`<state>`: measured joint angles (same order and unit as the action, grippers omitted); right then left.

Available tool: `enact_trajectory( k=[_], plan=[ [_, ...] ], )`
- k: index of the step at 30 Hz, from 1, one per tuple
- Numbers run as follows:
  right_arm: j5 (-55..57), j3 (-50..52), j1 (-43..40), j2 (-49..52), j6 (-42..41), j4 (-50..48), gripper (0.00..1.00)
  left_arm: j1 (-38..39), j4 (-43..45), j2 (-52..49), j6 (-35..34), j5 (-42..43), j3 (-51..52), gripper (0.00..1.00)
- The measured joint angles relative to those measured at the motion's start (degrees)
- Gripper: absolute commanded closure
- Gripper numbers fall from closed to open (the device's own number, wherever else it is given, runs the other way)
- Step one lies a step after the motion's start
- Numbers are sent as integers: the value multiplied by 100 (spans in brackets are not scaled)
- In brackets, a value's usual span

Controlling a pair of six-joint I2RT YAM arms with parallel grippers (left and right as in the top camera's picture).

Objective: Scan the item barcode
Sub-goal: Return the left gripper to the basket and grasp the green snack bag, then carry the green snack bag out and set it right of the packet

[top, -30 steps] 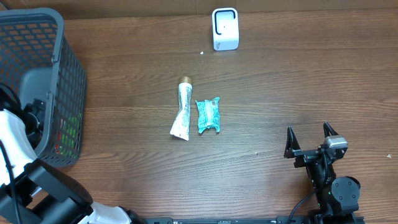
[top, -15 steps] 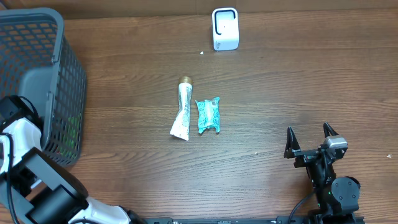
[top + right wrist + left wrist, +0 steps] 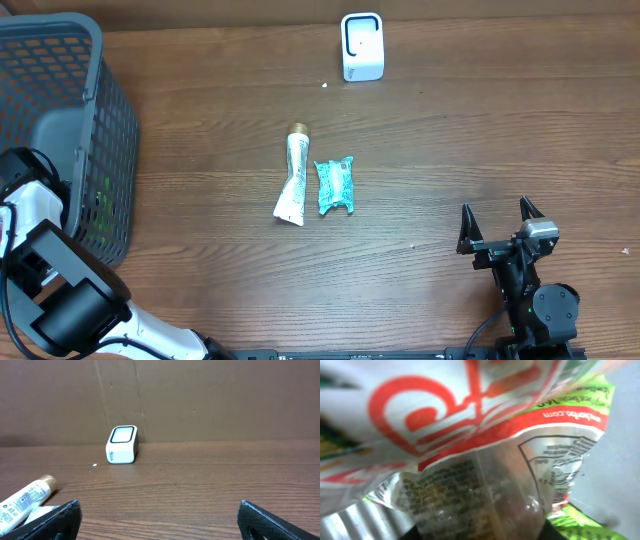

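The left arm (image 3: 30, 205) reaches down into the basket (image 3: 110, 110) at the left edge of the worktop (image 3: 450, 120). The left hand is pressed so close against a crinkly packet (image 3: 470, 435), its fingers narrowed, that I cannot tell whether they are still closing or already gripping. That packet, white with a red logo and green edges, looks to be the item meant for scanning. It lies inside the basket, and through the mesh I catch green and red low against the right wall. To pick it well, I'd say the hand should close on a flat edge of the film rather than a loose fold. It should then lift straight up clear of the rim, with the fingers off the printed back, where the barcode likely sits. What else the basket holds I cannot make out. The scanner (image 3: 361, 46) stands at the far edge, well apart from the basket. A tube (image 3: 294, 188) and a teal pouch (image 3: 335, 186) lie side by side mid-worktop. The right hand (image 3: 495, 207) rests wide open, holding nothing, toward the near right corner.
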<state>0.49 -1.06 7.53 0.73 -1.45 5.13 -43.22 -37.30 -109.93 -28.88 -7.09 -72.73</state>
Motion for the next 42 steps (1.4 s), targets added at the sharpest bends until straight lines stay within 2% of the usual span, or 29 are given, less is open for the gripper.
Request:
enact_trajectory(
  k=[1,7,13,18,25,31,35,42],
  plan=[
    [0,0,0,0,0,-4,0,0,-46,-13,24,11,-37,96],
    [-2,0,0,0,-2,0,0,-4,-769,-197,208,262,-564,96],
    [0,0,2,0,0,-4,0,-63,-2345,-664,428,1445,-1818,96],
    [0,0,0,0,-2,-2,0,-59,-3405,-809,656,2037,-3506,96],
    [0,0,0,0,0,0,0,-52,-4756,-807,855,2295,-6212,96],
    [0,0,0,0,-2,-4,0,59,-5727,-741,1276,2675,-8021,96],
    [2,0,0,0,0,-2,0,562,-5936,-387,1731,2962,-8533,96],
    [-2,0,2,0,-2,-2,0,2437,-5963,372,2225,3001,-8633,96]
  ],
)
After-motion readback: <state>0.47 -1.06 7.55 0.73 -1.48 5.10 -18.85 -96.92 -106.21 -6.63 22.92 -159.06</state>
